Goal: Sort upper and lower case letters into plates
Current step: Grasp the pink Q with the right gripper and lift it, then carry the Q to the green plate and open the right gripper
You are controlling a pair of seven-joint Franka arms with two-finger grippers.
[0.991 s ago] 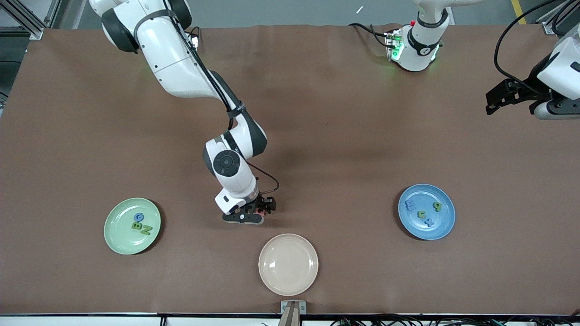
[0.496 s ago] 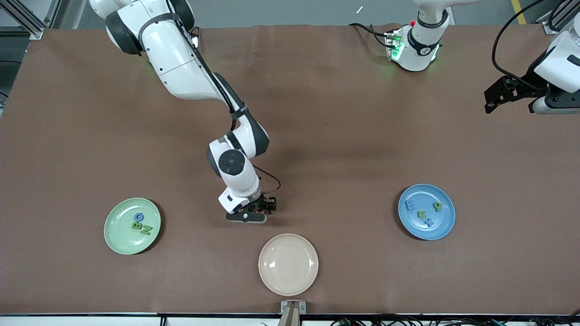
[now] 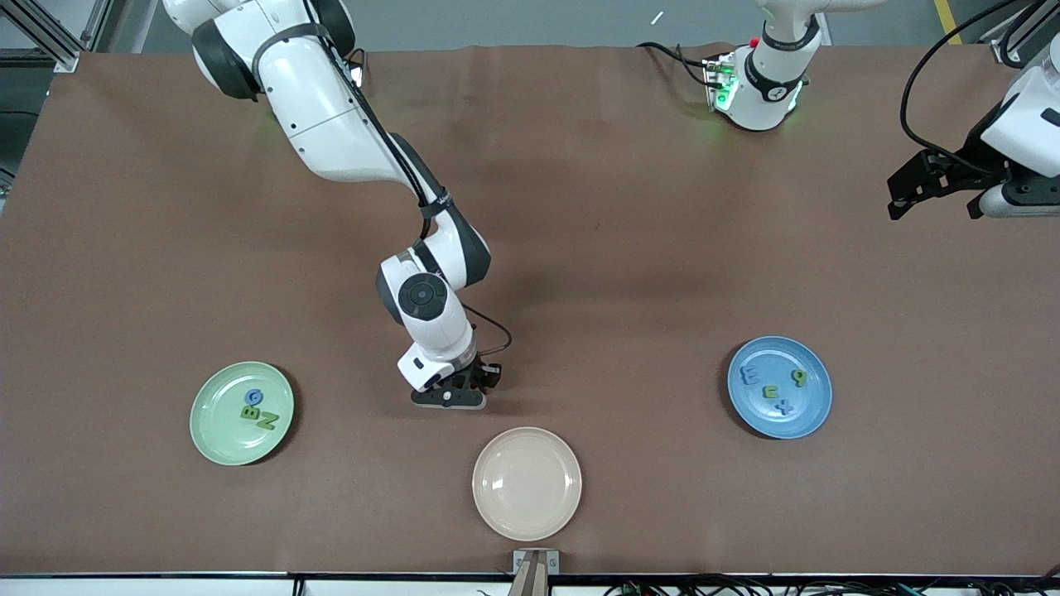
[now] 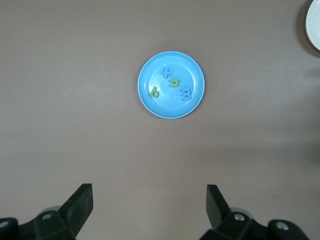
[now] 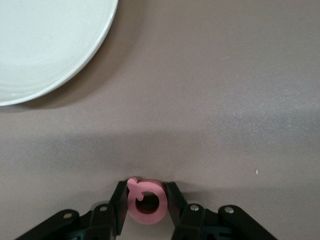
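Observation:
My right gripper (image 3: 474, 385) is down at the table, just farther from the front camera than the cream plate. It is shut (image 5: 146, 192) on a pink round letter with a small tail (image 5: 161, 206); the front view hides that letter under the hand. The pale green plate (image 3: 211, 418) lies toward the right arm's end and holds three letters. The blue plate (image 3: 810, 407) lies toward the left arm's end and holds several letters. My left gripper (image 3: 898, 197) hangs open (image 4: 149, 199) high over that end, with the blue plate (image 4: 170, 106) in its view.
A cream-beige plate (image 3: 527, 483) with nothing on it lies between the two coloured plates, nearest the front camera, and its rim shows in the right wrist view (image 5: 45, 55). Brown cloth covers the table.
My right gripper's fingers have closed onto the pink letter while the hand stayed low at the table. The left gripper shifted slightly and stays open.

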